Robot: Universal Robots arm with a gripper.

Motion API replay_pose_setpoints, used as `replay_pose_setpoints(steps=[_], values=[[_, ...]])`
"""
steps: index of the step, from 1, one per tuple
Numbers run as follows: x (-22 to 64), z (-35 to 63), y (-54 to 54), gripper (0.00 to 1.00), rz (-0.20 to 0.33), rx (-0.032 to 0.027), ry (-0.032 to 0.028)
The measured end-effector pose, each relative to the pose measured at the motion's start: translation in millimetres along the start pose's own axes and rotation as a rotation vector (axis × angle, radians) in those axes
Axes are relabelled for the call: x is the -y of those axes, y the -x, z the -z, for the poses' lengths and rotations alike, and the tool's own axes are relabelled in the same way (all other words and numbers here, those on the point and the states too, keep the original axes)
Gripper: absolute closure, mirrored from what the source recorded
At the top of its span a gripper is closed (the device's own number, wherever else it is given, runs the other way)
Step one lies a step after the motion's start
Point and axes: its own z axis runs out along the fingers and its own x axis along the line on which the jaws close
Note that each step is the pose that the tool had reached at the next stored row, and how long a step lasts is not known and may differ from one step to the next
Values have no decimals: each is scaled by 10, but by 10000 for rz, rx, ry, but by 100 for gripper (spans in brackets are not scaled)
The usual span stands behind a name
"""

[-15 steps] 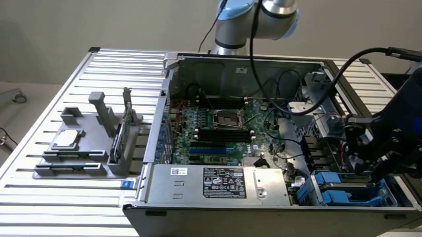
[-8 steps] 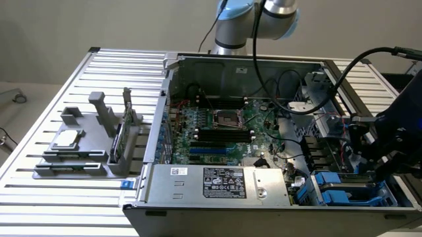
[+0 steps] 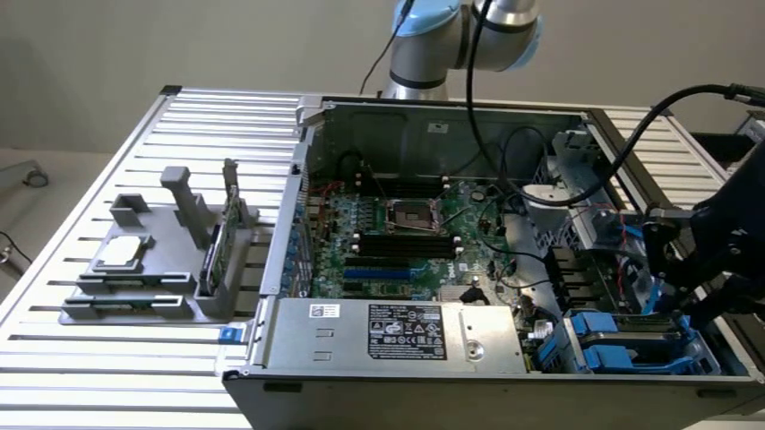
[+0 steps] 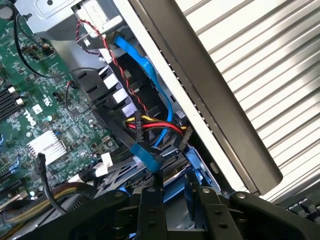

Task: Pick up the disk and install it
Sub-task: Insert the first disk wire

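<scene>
The disk [image 4: 174, 197] is held on edge between the fingers of the gripper [image 4: 171, 186], which are clamped on it. It is kept inside the open computer case [image 3: 478, 399], at the exterior view's right, just above the blue carriers [image 3: 610, 356].

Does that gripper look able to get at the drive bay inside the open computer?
Probably yes. The case lies open, and the gripper, seemingly clamping the disk, hangs right over the drive bay. A blue cable runs close by but not across it.
</scene>
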Motion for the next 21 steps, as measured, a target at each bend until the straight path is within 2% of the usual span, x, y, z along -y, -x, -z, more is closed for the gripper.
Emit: replay_pose_setpoints(steps=[9,16,21], values=[[-89,-13,83,69,-354,21,-17],[-94,-28,85,69,-1225,70,-73],[-115,-46,67,69,-1395,77,-81]])
